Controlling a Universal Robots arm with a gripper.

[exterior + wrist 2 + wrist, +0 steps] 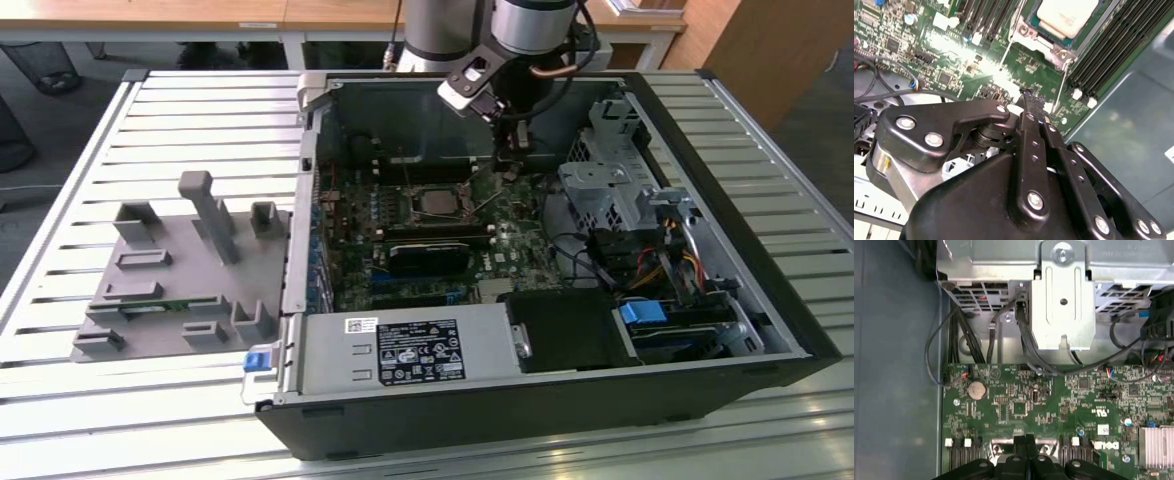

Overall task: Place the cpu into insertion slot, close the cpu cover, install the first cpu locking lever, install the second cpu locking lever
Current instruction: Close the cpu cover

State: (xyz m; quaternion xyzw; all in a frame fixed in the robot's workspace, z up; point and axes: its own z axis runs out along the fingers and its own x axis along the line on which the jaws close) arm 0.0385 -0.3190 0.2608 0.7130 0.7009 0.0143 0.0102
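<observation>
The gripper [1028, 96] sits nearest in the second wrist view, its fingers pressed together with nothing evidently between them. The cpu [1066, 15] lies in the insertion slot [416, 203], framed by the cpu cover [1024, 31]. A thin wire locking lever [1059, 85] stands just beside the fingertips. Hooking it down probably calls for a steady sideways push, clear of the memory slots [1104, 50].

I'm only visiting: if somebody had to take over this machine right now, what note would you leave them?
Gripper: shut, apparently holding nothing, tips just above the motherboard beside the socket.
Cpu: sits in the insertion slot, beige face up.
Cpu cover: appears to lie down around the chip.
Done: cpu placed; cover seemingly closed.
Left: both locking levers. A thin wire lever runs near the fingertips; I cannot tell whether it is latched.
</observation>
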